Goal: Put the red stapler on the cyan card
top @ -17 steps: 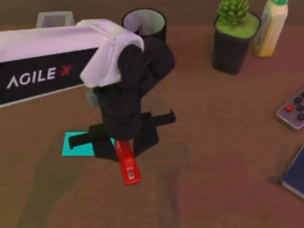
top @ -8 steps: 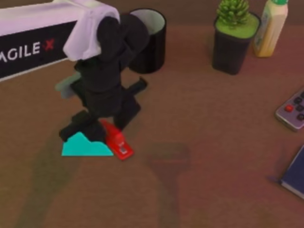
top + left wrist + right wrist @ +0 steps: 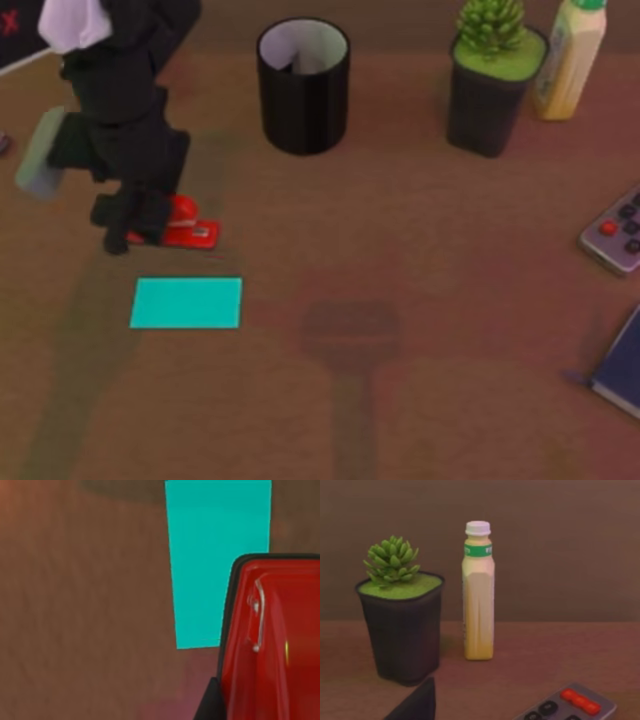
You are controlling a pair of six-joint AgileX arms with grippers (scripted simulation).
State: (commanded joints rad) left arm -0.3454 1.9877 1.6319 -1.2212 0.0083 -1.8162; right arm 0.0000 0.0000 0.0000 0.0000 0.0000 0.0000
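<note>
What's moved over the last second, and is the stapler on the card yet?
Not yet. The left hand swung toward the table's left and far side, carrying the small red stapler past the flat cyan card, now fully uncovered. Black cup, potted plant, bottle and remote stayed put.

Top cam: overhead, whole table. Left wrist: close, facing down, shares cyan card. Right wrist: low, level, shares potted plant.
</note>
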